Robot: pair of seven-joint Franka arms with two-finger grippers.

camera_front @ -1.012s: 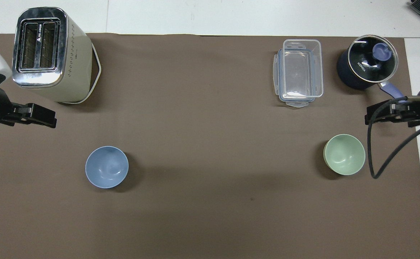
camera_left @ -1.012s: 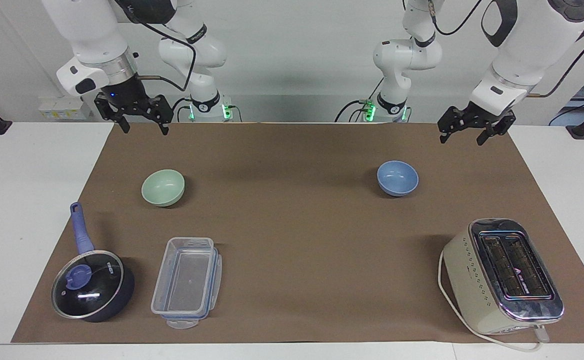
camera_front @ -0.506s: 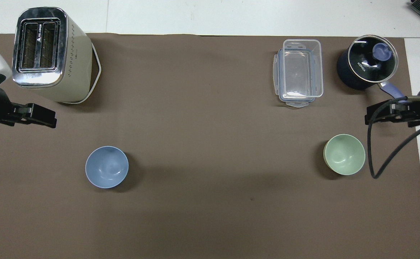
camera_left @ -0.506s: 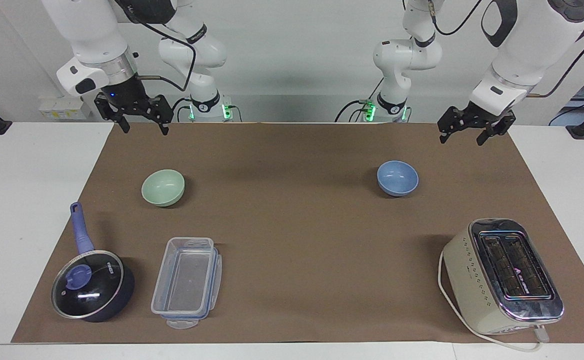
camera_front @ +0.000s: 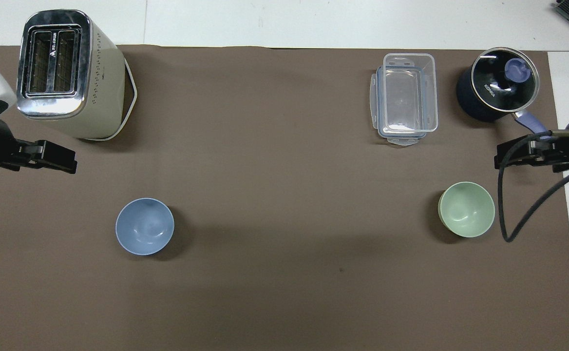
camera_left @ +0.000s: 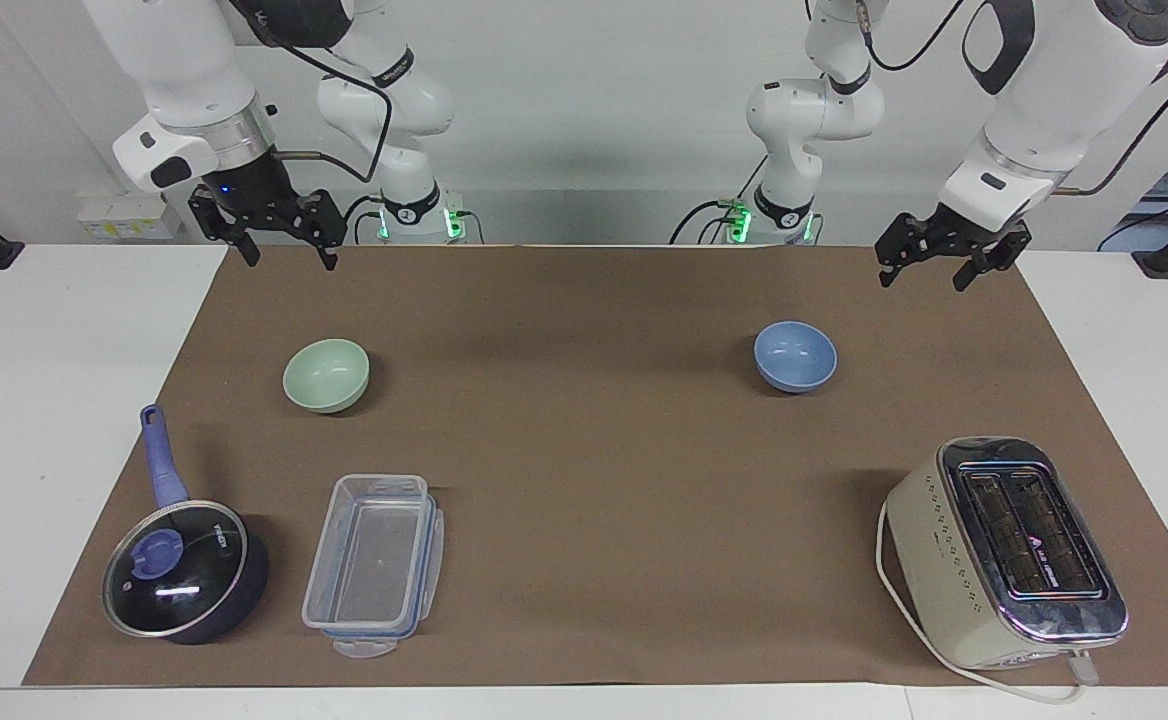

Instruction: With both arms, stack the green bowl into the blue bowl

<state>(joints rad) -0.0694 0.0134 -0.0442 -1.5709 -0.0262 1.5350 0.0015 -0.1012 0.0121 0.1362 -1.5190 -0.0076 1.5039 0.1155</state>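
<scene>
**Nothing has shifted; both arms wait above the mat**

Since the earlier frames nothing has moved. The green bowl (camera_left: 326, 374) sits upright and empty toward the right arm's end of the tabletop (camera_left: 54, 400); the blue bowl (camera_left: 795, 356) lies well apart at its 3 o'clock in the facing view, also empty. The right pincer (camera_left: 282, 240) hangs at the green bowl's 11 o'clock, fingers spread, holding nothing. The left pincer (camera_left: 936, 262) hangs at the blue bowl's 2 o'clock, apparently spread too. Each arm seems posted by its own bowl, so stacking is unstarted.
</scene>
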